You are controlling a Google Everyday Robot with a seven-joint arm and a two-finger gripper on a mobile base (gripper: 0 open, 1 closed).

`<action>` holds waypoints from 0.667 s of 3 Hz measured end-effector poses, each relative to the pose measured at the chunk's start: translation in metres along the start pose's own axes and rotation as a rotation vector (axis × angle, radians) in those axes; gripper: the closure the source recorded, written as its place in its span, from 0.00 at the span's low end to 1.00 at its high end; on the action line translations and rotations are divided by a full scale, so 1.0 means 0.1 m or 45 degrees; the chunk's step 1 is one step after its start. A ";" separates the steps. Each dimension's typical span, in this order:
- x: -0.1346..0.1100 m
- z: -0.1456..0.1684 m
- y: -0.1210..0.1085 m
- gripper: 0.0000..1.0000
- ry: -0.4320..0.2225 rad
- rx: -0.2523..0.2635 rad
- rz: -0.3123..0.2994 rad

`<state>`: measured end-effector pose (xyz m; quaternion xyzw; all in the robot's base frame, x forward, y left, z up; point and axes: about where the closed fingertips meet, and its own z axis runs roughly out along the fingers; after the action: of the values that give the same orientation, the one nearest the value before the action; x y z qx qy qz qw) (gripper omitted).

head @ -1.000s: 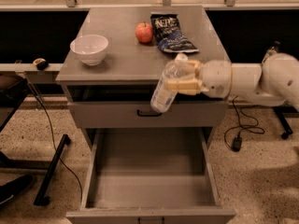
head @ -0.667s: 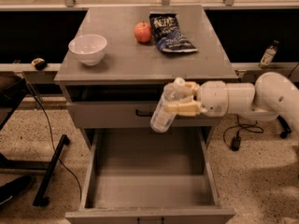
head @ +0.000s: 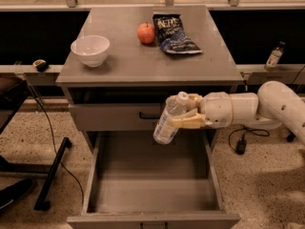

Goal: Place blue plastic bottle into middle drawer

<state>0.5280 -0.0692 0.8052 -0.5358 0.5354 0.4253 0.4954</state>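
The gripper (head: 183,111), jaws closed around the upper half of the tilted bottle (head: 167,125), holds it above the rear of the open drawer (head: 152,192).

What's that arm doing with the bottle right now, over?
Gripper shut on blue plastic bottle, above the open middle drawer. Bottle tilted, cap up, not yet released. Nothing seen in the way.

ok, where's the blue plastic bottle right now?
Camera view, right of centre: the blue plastic bottle is tilted in the tool, above the open middle drawer and in front of the black-handled drawer front.
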 end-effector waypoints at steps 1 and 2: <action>0.47 0.07 0.05 1.00 -0.007 0.005 0.045; 1.24 0.17 0.27 1.00 0.065 0.024 0.031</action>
<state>0.5102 -0.0696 0.6789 -0.5353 0.5582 0.4125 0.4813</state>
